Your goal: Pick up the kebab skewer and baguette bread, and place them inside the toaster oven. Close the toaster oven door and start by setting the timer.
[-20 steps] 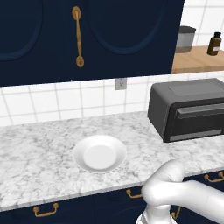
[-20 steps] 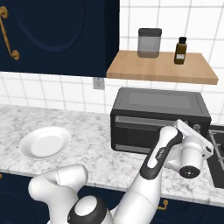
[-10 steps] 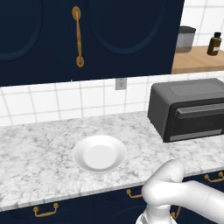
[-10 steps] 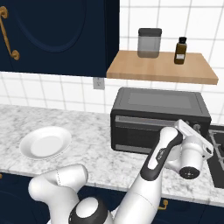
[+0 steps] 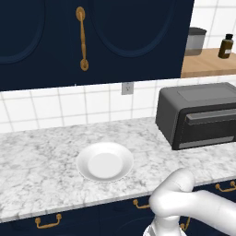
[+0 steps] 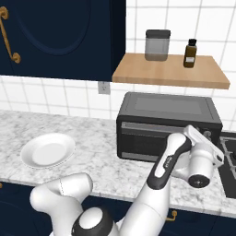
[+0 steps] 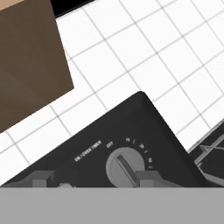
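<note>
Dark grey fills the right of the left base view, where the toaster oven [image 5: 198,115] sits on the marble counter [image 5: 41,161] with its door [image 5: 209,126] shut flat against the front. In the right base view the same oven [image 6: 166,122] stands at centre, under a wooden shelf [image 6: 170,71] that carries a grey canister [image 6: 157,44] and a small brown bottle [image 6: 190,53].

My gripper [image 6: 208,148] is up at the oven's right end in the right base view, close against the control side, with my forearm crossing in front of the lower right part of the door [image 6: 145,140]. From there I cannot tell whether my fingers are spread or closed. In the hand view a round grey timer knob [image 7: 124,167] sits at lower centre on the dark panel, with small white lettering and tick marks arcing above it; I cannot tell how my fingers stand there either.

A white plate [image 5: 105,162] lies at centre of the left base view, well apart from the oven, and at lower left in the right base view [image 6: 47,150]. A wall outlet [image 5: 127,88] sits on the white tiles above it. Navy cabinet doors with a brass handle [image 5: 82,39] hang across the top. At the far right edge of the right base view a dark stove grate [image 6: 229,154] begins just beside my hand.
</note>
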